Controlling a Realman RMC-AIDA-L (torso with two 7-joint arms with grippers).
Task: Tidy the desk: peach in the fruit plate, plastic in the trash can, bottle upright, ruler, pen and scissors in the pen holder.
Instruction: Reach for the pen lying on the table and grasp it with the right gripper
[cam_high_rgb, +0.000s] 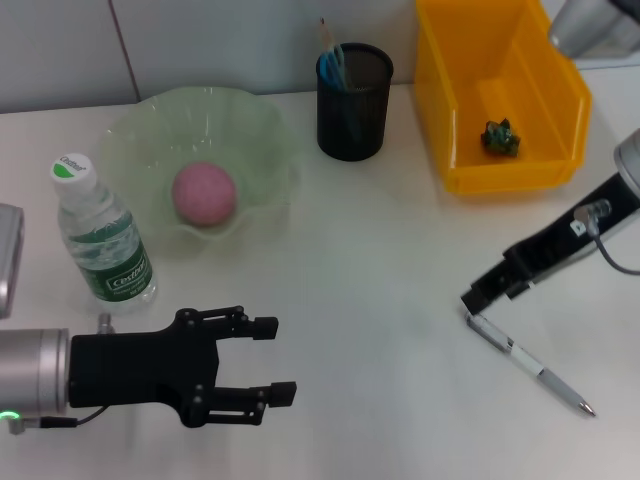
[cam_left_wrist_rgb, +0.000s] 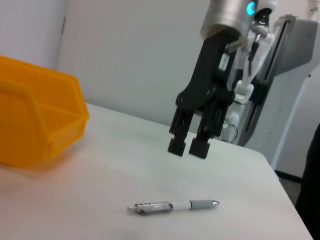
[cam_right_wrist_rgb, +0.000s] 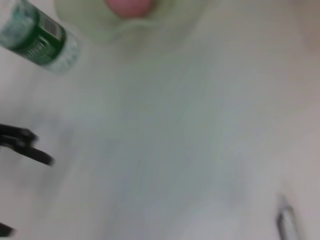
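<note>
The right gripper (cam_high_rgb: 478, 297) hangs low over the white desk (cam_high_rgb: 380, 300) on the robot's right, its tip just above the clear end of the pen (cam_high_rgb: 528, 362); in the left wrist view its two black fingers (cam_left_wrist_rgb: 177, 145) sit close together with only a thin slit between them, grasping nothing, and the pen (cam_left_wrist_rgb: 172, 205) lies flat on the desk beneath them, untouched. The left gripper (cam_high_rgb: 270, 358) hovers near the front edge on the robot's left, fingers spread and released, holding nothing; it is near the bottle (cam_high_rgb: 103, 236), which stands upright with its white cap on.

The pink peach (cam_high_rgb: 204, 193) rests in the pale green fruit plate (cam_high_rgb: 260, 130) beside the bottle; the right wrist view catches both the peach (cam_right_wrist_rgb: 129, 6) and the bottle (cam_right_wrist_rgb: 37, 37), though blurred. The black mesh pen holder (cam_high_rgb: 352, 102) stands to the right of the plate and holds some blue items, too small to tell apart; next to it the yellow trash can (cam_high_rgb: 560, 95) contains a small dark green crumpled piece of plastic (cam_high_rgb: 500, 137). The pen is well apart from the pen holder.
</note>
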